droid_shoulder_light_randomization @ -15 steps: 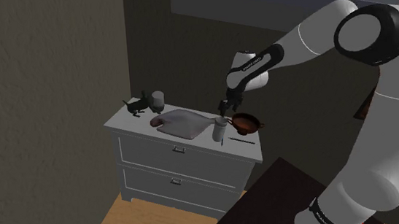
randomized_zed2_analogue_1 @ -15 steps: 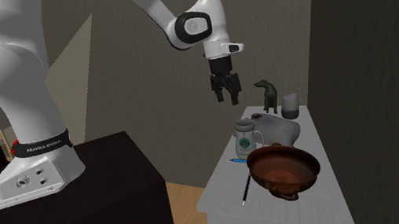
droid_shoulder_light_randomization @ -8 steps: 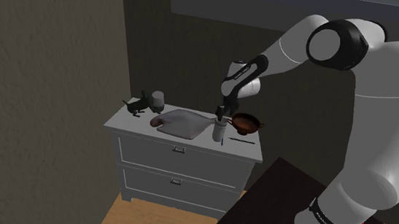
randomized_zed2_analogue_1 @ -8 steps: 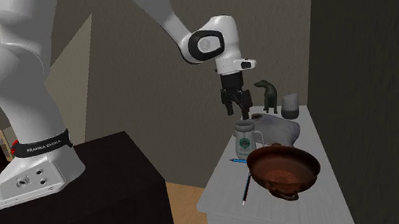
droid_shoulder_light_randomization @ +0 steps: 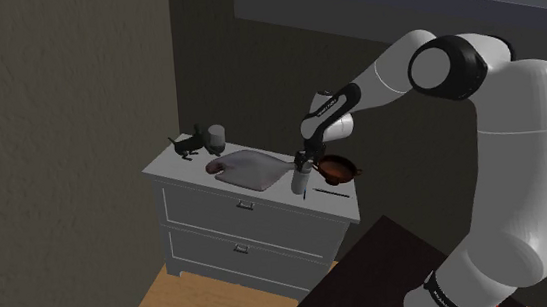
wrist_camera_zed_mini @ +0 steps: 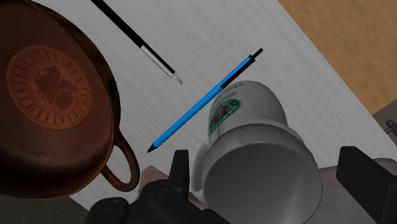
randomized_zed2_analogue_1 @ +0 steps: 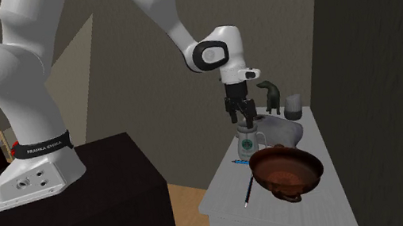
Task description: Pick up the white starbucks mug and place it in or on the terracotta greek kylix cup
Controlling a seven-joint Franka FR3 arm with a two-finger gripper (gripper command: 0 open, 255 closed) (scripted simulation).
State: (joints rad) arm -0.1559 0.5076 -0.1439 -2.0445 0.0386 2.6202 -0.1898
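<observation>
The hand (randomized_zed2_analogue_1: pixel 240 116) is held right over the white mug (randomized_zed2_analogue_1: pixel 249 137), fingers spread apart wider than its rim, nothing gripped. The mug is stood upright on the white chest of drawers (randomized_zed2_analogue_1: pixel 229 183), just beside the shallow brown cup (randomized_zed2_analogue_1: pixel 286 171). A blue pen (wrist_camera_zed_mini: pixel 203 102) is laid by its base.

The white mug (randomized_zed2_analogue_1: pixel 250 137) with a round green logo stands upright on the white chest of drawers (droid_shoulder_light_randomization: pixel 206 208). Just beside it sits the reddish-brown kylix cup (randomized_zed2_analogue_1: pixel 286 171). The cup is shallow, loop-handled and upright, with a dark medallion inside.
</observation>
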